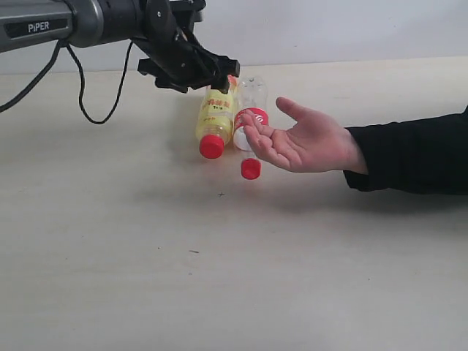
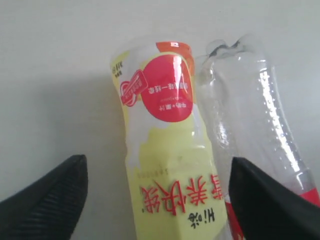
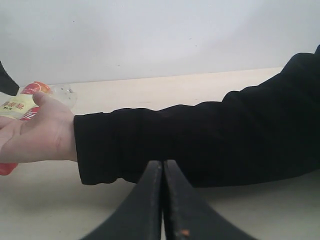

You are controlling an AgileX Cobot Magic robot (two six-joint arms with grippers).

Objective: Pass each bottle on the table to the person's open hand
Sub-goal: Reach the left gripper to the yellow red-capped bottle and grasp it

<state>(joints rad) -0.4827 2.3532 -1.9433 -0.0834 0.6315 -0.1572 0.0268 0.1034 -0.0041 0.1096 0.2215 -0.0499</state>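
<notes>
The left arm (image 1: 80, 22) reaches in from the upper left of the exterior view, its wrist angled downward. The left gripper (image 2: 157, 205) has its jaws spread wide. The right gripper (image 3: 163, 200) has its fingers pressed together.

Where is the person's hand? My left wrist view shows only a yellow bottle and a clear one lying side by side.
Observer: The open hand is palm up beside the clear bottle, opposite the yellow bottle.
Operator: Where do the caps point?
Observer: The yellow bottle's cap and the clear bottle's cap both point toward the exterior camera.
Operator: The right arm?
Observer: The right end effector is shut, empty, facing the black sleeve.
</notes>
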